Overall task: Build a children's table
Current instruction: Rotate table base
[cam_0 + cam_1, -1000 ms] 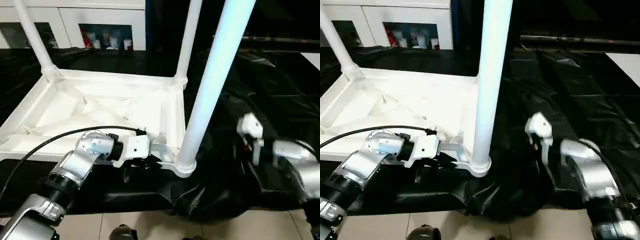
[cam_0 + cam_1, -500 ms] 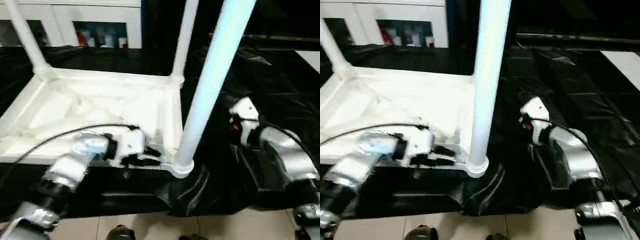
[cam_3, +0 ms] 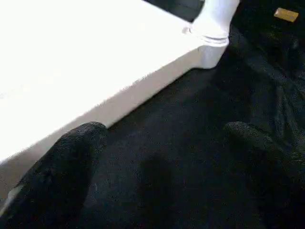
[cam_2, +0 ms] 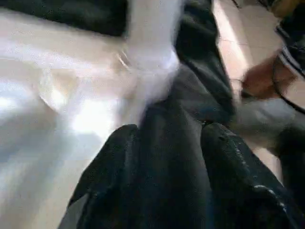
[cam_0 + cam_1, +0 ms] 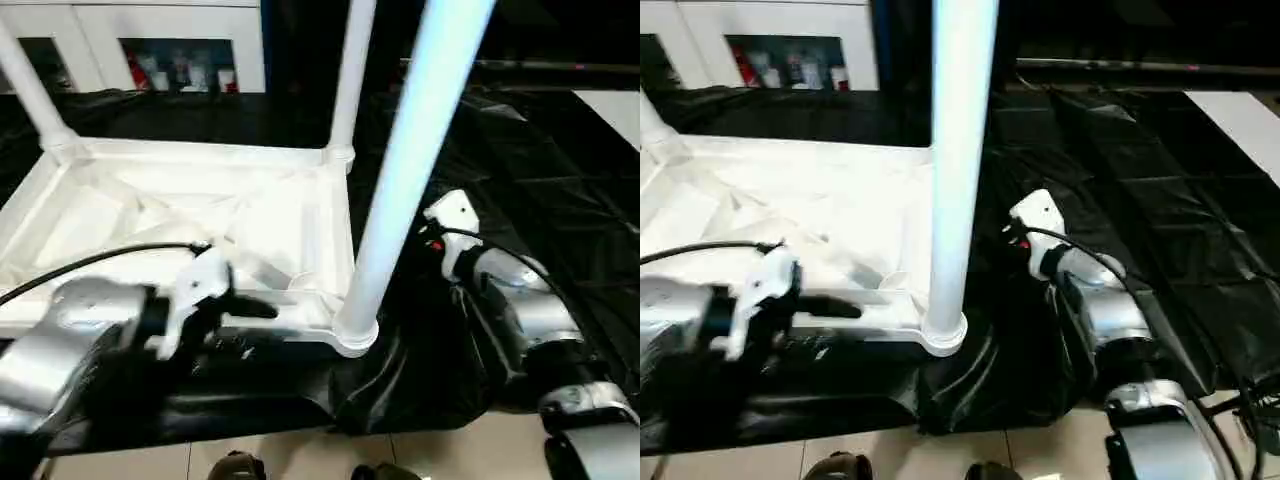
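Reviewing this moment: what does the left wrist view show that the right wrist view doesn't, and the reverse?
Left wrist view: the left gripper, fingers apart with nothing between them, close to a blurred corner socket of the children's table, with pale floor past the cloth.
Right wrist view: the right gripper, fingers wide apart above the black drape, beside the table top and its long straight edge, plus a small yellow tag on the cloth.
Both: white table plastic, a leg seated in a corner, black drape, and an open gripper holding nothing.

Upturned table (image 5: 300, 215) on black-draped surface (image 5: 530, 170)
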{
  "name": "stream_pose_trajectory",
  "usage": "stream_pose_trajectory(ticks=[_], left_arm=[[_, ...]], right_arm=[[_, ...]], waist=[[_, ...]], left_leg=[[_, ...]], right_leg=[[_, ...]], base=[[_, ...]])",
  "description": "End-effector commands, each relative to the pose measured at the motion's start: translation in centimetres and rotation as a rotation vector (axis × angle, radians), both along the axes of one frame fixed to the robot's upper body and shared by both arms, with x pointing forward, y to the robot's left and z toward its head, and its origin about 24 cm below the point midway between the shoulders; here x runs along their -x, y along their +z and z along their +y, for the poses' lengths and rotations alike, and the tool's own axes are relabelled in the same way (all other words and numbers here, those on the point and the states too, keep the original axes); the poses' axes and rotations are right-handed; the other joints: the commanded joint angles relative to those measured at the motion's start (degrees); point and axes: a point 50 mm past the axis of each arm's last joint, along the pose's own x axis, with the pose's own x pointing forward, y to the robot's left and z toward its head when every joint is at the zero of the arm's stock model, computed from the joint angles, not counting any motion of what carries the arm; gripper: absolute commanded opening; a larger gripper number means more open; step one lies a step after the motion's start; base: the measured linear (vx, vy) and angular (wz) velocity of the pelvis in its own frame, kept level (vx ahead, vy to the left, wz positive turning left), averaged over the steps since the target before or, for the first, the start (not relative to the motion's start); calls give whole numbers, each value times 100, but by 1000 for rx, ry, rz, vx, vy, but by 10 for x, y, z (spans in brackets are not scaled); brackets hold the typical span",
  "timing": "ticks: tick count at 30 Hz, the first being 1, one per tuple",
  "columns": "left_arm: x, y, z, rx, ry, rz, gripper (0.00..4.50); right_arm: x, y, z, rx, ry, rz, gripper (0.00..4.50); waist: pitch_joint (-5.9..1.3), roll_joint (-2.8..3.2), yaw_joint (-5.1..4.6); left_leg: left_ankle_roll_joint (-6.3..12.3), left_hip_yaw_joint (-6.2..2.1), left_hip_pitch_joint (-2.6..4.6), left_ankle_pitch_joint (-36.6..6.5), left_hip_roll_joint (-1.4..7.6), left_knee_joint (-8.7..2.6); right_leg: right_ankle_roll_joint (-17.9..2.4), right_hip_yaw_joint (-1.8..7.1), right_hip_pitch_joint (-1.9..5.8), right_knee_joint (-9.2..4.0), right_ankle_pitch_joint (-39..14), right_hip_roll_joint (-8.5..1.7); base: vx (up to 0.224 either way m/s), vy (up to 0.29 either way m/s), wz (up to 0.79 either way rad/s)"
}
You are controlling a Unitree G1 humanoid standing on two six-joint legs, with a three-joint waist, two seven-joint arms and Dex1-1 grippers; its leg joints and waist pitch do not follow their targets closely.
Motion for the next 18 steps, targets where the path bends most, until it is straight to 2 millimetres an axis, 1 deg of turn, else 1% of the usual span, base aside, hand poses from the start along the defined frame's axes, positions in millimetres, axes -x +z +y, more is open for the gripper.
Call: stream_pose_trajectory(ticks=[1,2,3,4,6,7,8,9,11,12,13,14,15,16,17,18], left_arm=[[6,8,0,-1,-13,18,280],[9,9,0,-4,-10,31,280],[10,9,2,-23,-1,42,300],[11,5,5,-68,14,50,310],[12,3,8,-100,28,55,318],[12,3,8,-100,28,55,326],[14,-1,13,-166,45,66,335],[14,-6,18,-214,78,70,351],[14,-7,18,-219,83,69,359],[13,-10,22,-261,117,66,375],[13,-13,25,-302,150,57,375],[12,-14,27,-320,180,52,383],[11,-15,30,-342,215,50,398],[11,-15,30,-342,215,50,408],[11,-16,32,-358,237,50,415],[10,-17,35,-381,266,46,420]], right_arm=[[-4,4,1,14,-7,-25,450],[-5,5,3,11,-5,-30,450],[-7,6,6,9,0,-34,450],[-8,6,9,8,11,-36,450],[-9,6,11,9,18,-38,450],[-9,6,11,9,18,-38,450],[-9,7,14,6,33,-43,450],[-9,10,20,-9,66,-55,450],[-9,10,20,-12,70,-56,450],[-9,13,26,-37,108,-68,450],[-8,18,33,-71,161,-79,450],[-7,20,38,-91,197,-86,450],[-4,23,43,-117,249,-95,450],[-4,23,43,-117,249,-95,450],[-1,24,46,-134,299,-93,450],[5,25,51,-158,368,-90,450]], waist=[[-301,58,-20],[-305,72,-23],[-287,70,-19],[-282,64,-23],[-280,65,-26],[-283,65,-28],[-287,64,-23],[-292,57,-35],[-291,57,-58],[-306,65,-65],[-307,62,-77],[-305,67,-73],[-305,64,-88],[-304,64,-88],[-296,62,-84],[-303,53,-85]], left_leg=[[-6,-128,155,-1263,260,-480],[-26,-127,171,-1281,261,-474],[-41,-123,170,-1320,260,-483],[-60,-131,161,-1344,259,-489],[-74,-131,165,-1368,257,-492],[-84,-135,161,-1337,256,-493],[-87,-132,166,-1305,255,-489],[-78,-139,144,-1281,254,-492],[-64,-141,141,-1256,258,-492],[-44,-138,145,-1224,261,-483],[-10,-137,134,-1206,257,-477],[4,-142,141,-1203,266,-484],[42,-146,129,-1147,269,-482],[46,-144,136,-1159,273,-482],[57,-135,148,-1152,269,-478],[85,-129,147,-1187,262,-470]], right_leg=[[-1272,327,211,-444,-1470,-373],[-1288,331,201,-441,-1458,-376],[-1269,336,193,-455,-1476,-366],[-1253,338,204,-450,-1475,-372],[-1195,343,199,-458,-1510,-375],[-1172,346,212,-454,-1480,-373],[-1175,347,211,-453,-1443,-374],[-1175,344,223,-438,-1386,-370],[-1175,347,224,-436,-1334,-380],[-1219,349,230,-431,-1247,-383],[-1248,347,235,-417,-1166,-374],[-1254,348,235,-421,-1152,-383],[-1310,345,245,-410,-1061,-386],[-1326,344,243,-412,-1058,-389],[-1354,346,227,-416,-1062,-379],[-1353,347,242,-411,-1038,-371]], base=[[0,0,0],[0,0,0],[0,0,0],[0,0,0],[0,0,0],[0,0,0],[0,0,0],[0,0,0],[0,0,0],[0,0,0],[0,0,0],[0,0,0],[0,0,0],[0,0,0],[0,0,0],[0,0,0]])
